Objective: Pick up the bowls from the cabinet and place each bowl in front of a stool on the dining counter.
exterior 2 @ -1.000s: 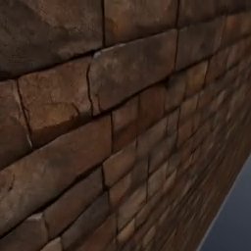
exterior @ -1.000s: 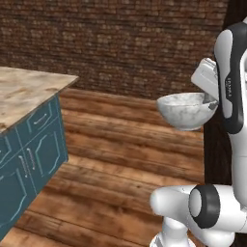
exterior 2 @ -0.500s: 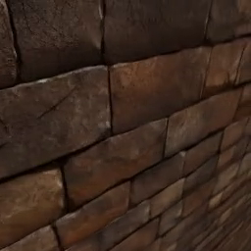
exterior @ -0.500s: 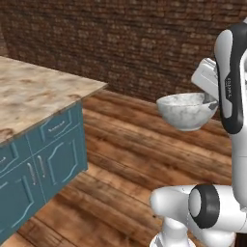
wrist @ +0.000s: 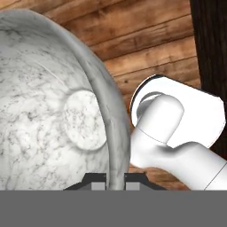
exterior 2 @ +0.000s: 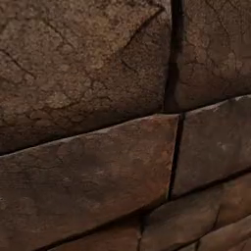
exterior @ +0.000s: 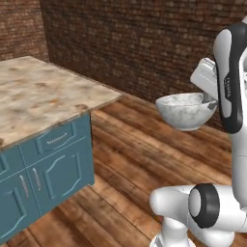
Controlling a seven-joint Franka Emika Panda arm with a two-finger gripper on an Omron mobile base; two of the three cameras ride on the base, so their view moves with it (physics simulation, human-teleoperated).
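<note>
- One bowl (exterior: 185,111), grey-white and marbled like stone, is what I have in hand; it hangs upright in the air beside my arm (exterior: 230,77), well above the floor (exterior: 140,164).
- On the hand view the bowl (wrist: 53,115) takes up the left side, and I look into its hollow with the round flat bottom in the middle.
- My gripper (wrist: 116,179) is clamped on the bowl's rim: the rim runs down between the two dark finger tips at the bottom of that view, one tip inside the wall and one outside.
- On the left base view the hand meets the bowl at its right edge, where a small dark part touches the rim.
- The bowl is well apart from the counter (exterior: 43,96), which lies to the left, a pink-beige marbled slab with a bare top where I can see it.
- Under the slab I see teal drawer and door fronts (exterior: 53,169) with slim silver handles.
- The floor between counter and arm is brown wooden planks.
- A dark brick wall (exterior: 135,43) stands behind the bowl and the counter, and another stretch of brick meets it at the far left corner.
- My right base camera looks straight at rough brown bricks (exterior 2: 88,171) from very near, with dark joints between them.
</note>
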